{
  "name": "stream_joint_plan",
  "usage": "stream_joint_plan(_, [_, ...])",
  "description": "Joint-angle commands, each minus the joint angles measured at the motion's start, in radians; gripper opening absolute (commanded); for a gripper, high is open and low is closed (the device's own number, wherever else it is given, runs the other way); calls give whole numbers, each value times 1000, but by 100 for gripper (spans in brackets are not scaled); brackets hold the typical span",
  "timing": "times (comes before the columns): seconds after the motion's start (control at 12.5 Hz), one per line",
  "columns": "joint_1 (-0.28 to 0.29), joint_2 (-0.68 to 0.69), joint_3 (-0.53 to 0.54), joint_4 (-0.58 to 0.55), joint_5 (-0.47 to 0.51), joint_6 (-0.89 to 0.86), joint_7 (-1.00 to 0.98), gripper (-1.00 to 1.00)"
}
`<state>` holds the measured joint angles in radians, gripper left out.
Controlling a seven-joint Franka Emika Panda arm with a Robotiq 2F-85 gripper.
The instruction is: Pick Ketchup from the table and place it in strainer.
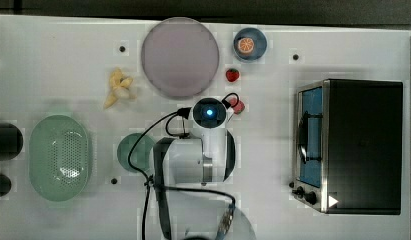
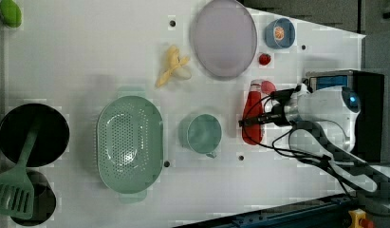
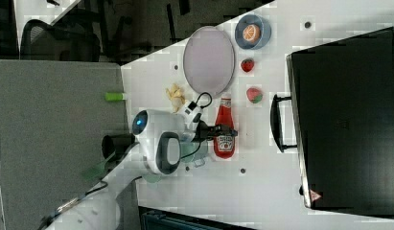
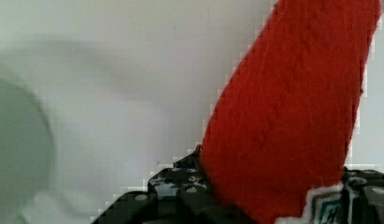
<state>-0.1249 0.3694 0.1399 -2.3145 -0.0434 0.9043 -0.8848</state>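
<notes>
The fingers (image 3: pixel 225 130) straddle the ketchup (image 3: pixel 225 127) across its middle, one dark finger on each side of the red body. In the wrist view the ketchup (image 4: pixel 292 107) sits right between the finger mounts. They look partly closed around it, and they already press on the bottle.

The ketchup (image 2: pixel 253 114) is just coming up off the white counter (image 2: pixel 88 57), its cap end pointing toward the grey plate (image 2: pixel 224 37) and a pinkish fruit (image 2: pixel 268 87) just beside the cap. A pale green cup (image 2: pixel 200 133) sits near the bottle on the left view's left, and the strainer (image 2: pixel 103 142) lies beyond the cup, well apart from the bottle and with nothing in it.

So the task is at the lift: the grasp is finished, while the carry past the cup and the drop into the strainer are still left to do.

The arm (image 2: pixel 325 107) is bent low over the counter with the wrist turned down, the hand pointing at the bottle from above.
</notes>
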Motion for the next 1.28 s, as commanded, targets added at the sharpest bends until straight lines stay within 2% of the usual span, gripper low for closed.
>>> stream_joint_plan(0.08, [18, -204, 37, 38, 1, -140, -24, 25])
stream_joint_plan(0.32, [30, -379, 86, 101, 1, -308, 15, 25])
stream_joint_plan(0.56, [56, -459, 164, 153, 10, -437, 158, 25])
stream_joint_plan(0.88, [98, -416, 327, 176, 93, -420, 459, 25])
stream_joint_plan(1.28, [130, -249, 510, 190, 100, -163, 713, 25])
